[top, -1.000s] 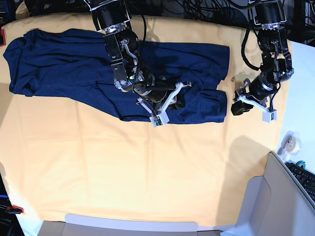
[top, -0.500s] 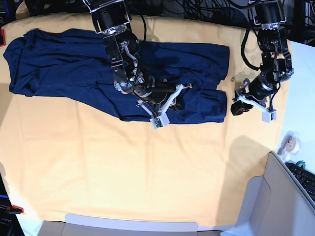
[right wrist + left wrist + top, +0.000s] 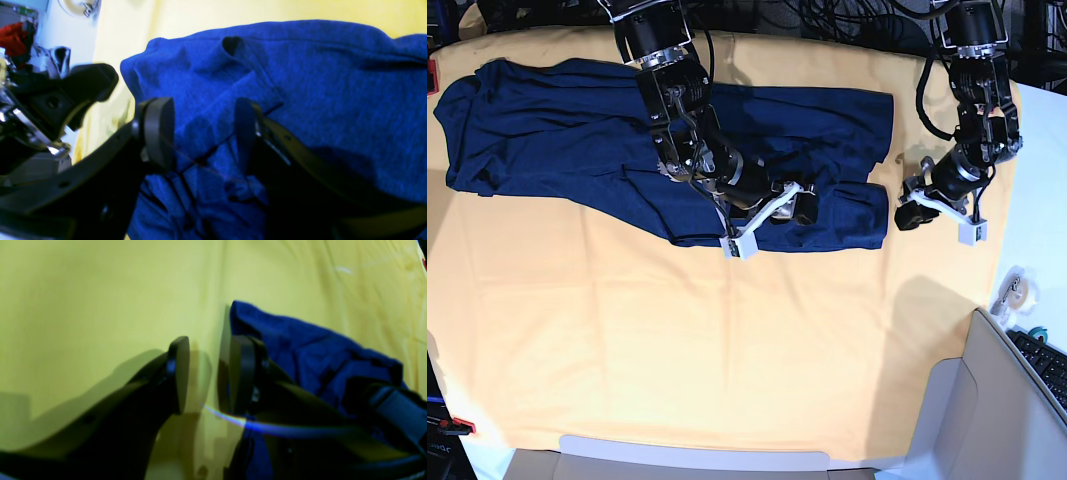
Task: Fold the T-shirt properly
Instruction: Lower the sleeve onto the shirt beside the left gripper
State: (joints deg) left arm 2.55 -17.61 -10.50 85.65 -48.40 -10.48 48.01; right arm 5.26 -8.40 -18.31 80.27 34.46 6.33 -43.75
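Yellow cloth point(image 3: 677, 350) carries the shirt point(image 3: 547, 130), spread along its far edge. Over the shirt the right gripper point(image 3: 772, 215) hangs with jaws parted, holding nothing; it should pinch one layer cleanly. Beside the hem, the left gripper point(image 3: 922, 205) is also open and empty.

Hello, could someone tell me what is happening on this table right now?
A two-armed robot is folding a dark blue shirt spread on a yellow cloth. The right gripper is open over the shirt's fabric, holding nothing. The left gripper is open too, beside the shirt's edge above the cloth.
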